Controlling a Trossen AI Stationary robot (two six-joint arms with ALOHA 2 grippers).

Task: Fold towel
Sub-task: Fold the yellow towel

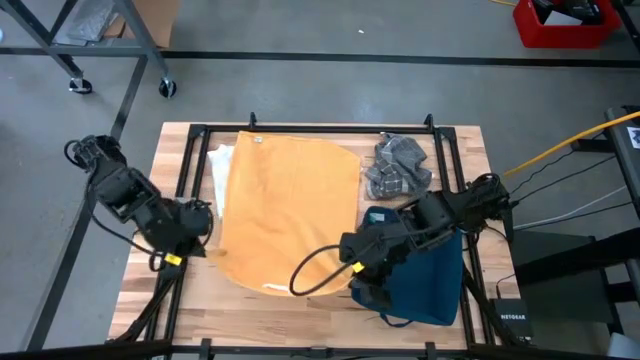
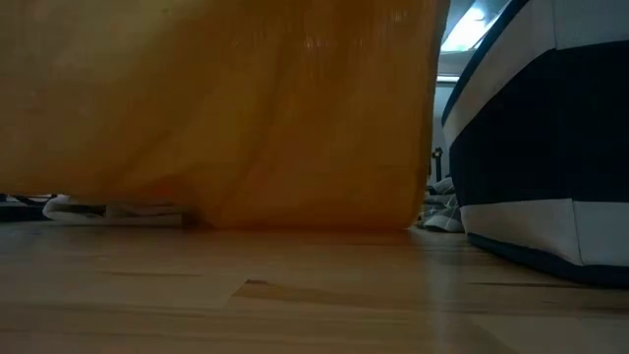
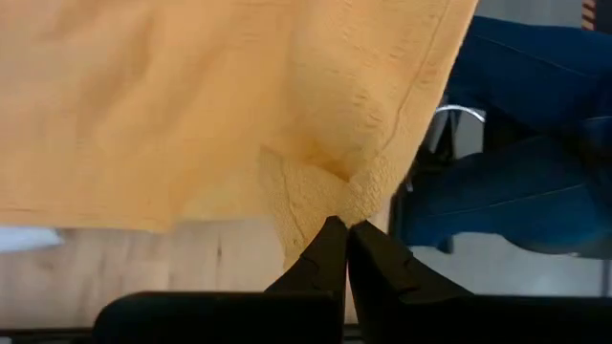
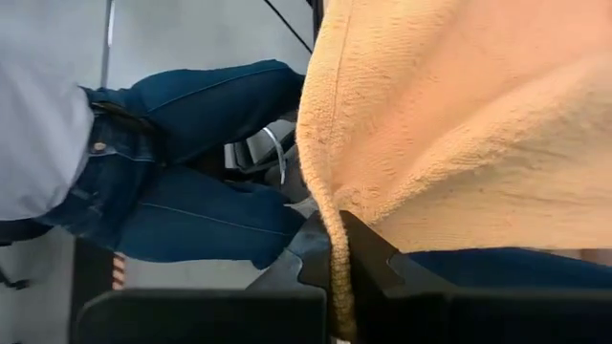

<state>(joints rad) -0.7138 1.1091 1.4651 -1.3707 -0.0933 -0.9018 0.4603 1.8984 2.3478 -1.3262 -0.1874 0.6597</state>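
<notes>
Towel, orange terry, is being pinched at its two near corners: the left gripper is clamping one corner between pressed-together fingers, and the right gripper is nipping the hemmed edge of the other. Outward from those grips, the cloth is hanging in a lifted sheet over the middle of the wooden counter, its far part draping toward the back rail. It is looking soft, light and limp, likely to sag and crease between holds, so corners and hems are seeming the surest places to grip. A dark blue fabric bin is standing beneath the right arm, a grey cloth behind it.
</notes>
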